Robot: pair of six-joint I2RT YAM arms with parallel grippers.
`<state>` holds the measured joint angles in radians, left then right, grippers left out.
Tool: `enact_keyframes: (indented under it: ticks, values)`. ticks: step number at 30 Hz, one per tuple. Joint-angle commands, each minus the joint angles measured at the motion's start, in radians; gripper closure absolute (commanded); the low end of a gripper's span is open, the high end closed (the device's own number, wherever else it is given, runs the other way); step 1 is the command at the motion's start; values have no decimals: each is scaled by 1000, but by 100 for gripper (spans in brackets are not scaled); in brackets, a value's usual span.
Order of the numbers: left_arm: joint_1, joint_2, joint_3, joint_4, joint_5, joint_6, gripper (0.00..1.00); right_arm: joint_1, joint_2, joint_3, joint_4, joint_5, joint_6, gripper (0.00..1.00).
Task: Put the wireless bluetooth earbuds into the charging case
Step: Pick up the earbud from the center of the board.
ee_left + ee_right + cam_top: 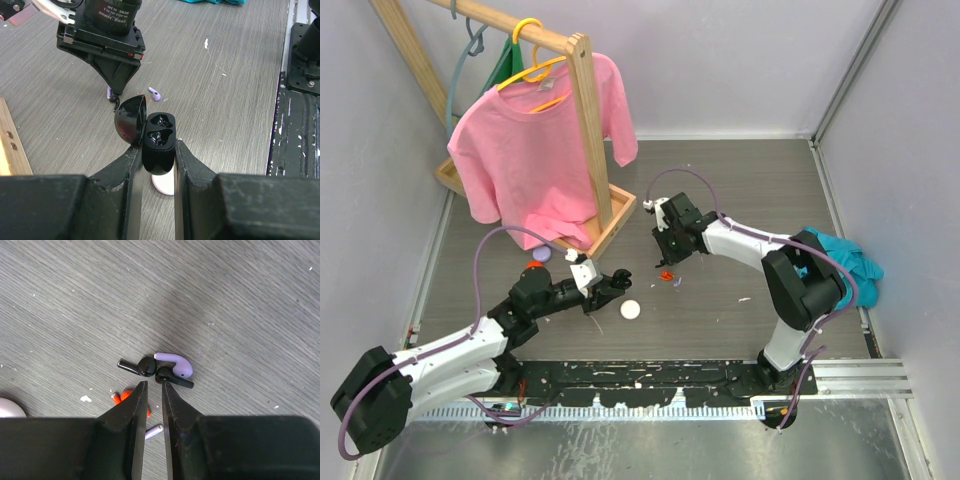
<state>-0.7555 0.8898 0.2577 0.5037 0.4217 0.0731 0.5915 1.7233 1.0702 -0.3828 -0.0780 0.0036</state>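
The left fingers (pixel 131 172) clamp the black charging case (pixel 159 152) by its sides. Its lid (pixel 130 121) is hinged open to the left, exposing two sockets. A purple earbud (pixel 154 93) lies on the counter (pixel 230 130) just beyond. The right fingers (pixel 116 87) point down near it. A white round case (pixel 164 185) sits near the black charging case.

The right hand (pixel 153 385) covers part of the orange-red earbud (pixel 121 395) and 1 end of a white stem (pixel 155 430). The white round case (pixel 163 185) lies in plain view near the black charging case (pixel 159 150); the right wrist view's left edge cuts it off. From above, the earbuds (pixel 667 274) are small, but the orange-red one stands out.
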Motion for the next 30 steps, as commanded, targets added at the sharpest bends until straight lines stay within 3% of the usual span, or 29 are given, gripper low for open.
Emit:
enact_keyframes:
  ticks: [1,8,30]
  values:
    - [-5,-16,43,39,-4,21,100,-2,15,54,34,-23,-19,75]
    - [-6,-18,42,39,-3,21,100,-2,16,61,42,5,-23,68]
    - [-8,-17,45,38,8,22,100,-2,76,59,-40,64,0,67]
